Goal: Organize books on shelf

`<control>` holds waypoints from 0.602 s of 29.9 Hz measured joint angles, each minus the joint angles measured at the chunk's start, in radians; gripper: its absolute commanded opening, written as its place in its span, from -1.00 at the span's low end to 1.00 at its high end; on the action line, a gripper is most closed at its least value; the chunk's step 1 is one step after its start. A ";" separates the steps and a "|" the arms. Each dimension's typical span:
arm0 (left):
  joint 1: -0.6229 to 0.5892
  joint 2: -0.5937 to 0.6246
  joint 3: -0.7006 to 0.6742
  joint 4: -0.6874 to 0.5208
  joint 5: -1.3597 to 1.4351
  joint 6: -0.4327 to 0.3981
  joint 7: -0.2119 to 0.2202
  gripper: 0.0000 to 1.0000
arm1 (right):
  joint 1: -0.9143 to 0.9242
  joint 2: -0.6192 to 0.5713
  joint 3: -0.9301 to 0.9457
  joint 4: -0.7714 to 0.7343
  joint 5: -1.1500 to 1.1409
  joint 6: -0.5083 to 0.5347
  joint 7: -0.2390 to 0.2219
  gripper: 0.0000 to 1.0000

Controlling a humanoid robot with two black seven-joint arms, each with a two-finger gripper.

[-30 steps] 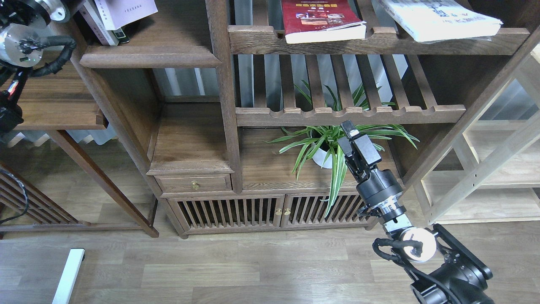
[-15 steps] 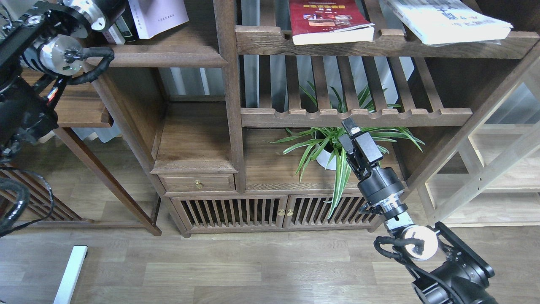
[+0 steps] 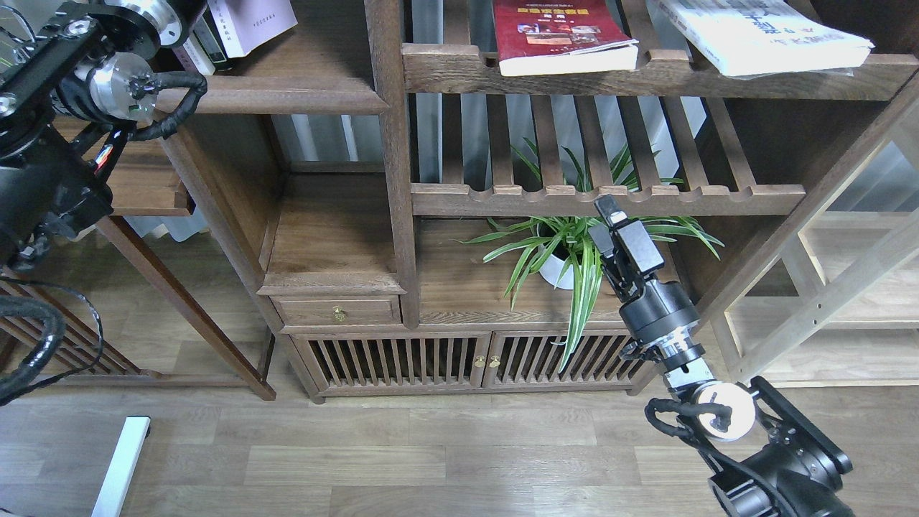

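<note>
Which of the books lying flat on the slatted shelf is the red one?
The dark red book with the yellow title, lying left of the large white book with blue characters on the same slatted shelf.

dark red paperback book (image 3: 563, 32): yellow title | large white book (image 3: 761, 32): blue characters | solid plank shelf (image 3: 287, 93): dark brown | potted plant (image 3: 574, 248): green-striped leaves, white pot

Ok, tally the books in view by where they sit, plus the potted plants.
Books lying flat on the slatted upper shelf: 2 (dark red paperback with yellow title, large white paperback with blue characters)
Books on the solid dark-brown plank shelf: at least 3 (pale lavender-white paperback, slim spines partly hidden)
Green potted plants: 1
Total: at least 6
</note>
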 measured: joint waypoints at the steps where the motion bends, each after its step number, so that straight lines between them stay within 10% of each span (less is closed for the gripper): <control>1: -0.001 -0.002 0.004 0.004 0.000 0.001 -0.004 -0.97 | -0.004 -0.001 0.000 0.000 0.000 0.000 0.000 0.92; 18: -0.013 -0.013 0.057 0.026 0.000 0.043 -0.014 -0.87 | -0.047 -0.038 0.009 0.006 0.001 0.000 0.000 0.92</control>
